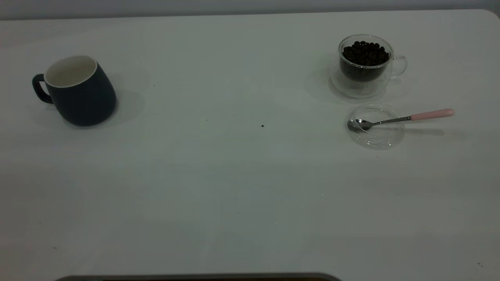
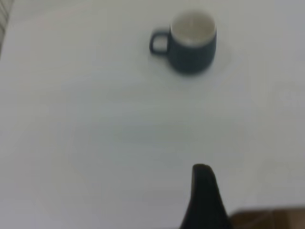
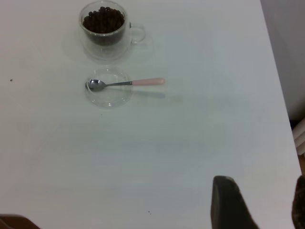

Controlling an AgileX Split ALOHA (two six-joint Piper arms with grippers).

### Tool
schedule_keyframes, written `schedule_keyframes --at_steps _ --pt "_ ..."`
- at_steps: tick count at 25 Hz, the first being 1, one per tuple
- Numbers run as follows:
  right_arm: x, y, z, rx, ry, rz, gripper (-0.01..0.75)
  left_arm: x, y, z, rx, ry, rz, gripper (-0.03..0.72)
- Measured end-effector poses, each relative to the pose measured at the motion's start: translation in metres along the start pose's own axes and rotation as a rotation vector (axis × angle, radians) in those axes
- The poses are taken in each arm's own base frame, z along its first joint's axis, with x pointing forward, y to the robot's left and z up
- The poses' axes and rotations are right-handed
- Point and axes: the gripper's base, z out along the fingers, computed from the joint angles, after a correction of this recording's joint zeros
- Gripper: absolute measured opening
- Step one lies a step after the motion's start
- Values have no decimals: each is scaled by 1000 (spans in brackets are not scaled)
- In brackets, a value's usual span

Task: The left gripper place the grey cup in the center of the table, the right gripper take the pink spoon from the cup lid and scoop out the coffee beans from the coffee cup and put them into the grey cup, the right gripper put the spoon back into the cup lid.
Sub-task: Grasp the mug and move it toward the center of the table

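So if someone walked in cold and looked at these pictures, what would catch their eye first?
Probably the grey cup, dark against the white table at the exterior view's left, upright and empty. Next, at the right, the coffee cup full of coffee beans. Just in front of it the pink spoon rests with its bowl in the cup lid.

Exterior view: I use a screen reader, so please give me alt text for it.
On a white table, a grey cup stands at left; at right, a glass coffee cup of coffee beans, with a pink spoon resting on a clear lid.
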Motion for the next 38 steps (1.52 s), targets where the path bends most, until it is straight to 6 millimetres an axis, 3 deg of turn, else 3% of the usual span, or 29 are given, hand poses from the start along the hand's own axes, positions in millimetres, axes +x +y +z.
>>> schedule_keyframes --at_steps 3,7,12,18,25,30,38 --pt "0 0 0 0 0 0 357 -41 1 7 -2 43 15 585" --pt "0 0 0 0 0 0 357 -97 2 35 5 171 109 585" --pt "0 0 0 0 0 0 357 -143 2 92 27 329 234 585" --pt "0 0 0 0 0 0 357 -172 8 178 16 525 474 585" --pt "0 0 0 0 0 0 357 -179 19 286 -9 721 795 585" --pt "0 0 0 0 0 0 357 -167 19 351 52 795 996 585" --pt "0 0 0 0 0 0 357 -126 5 414 201 786 1244 585"
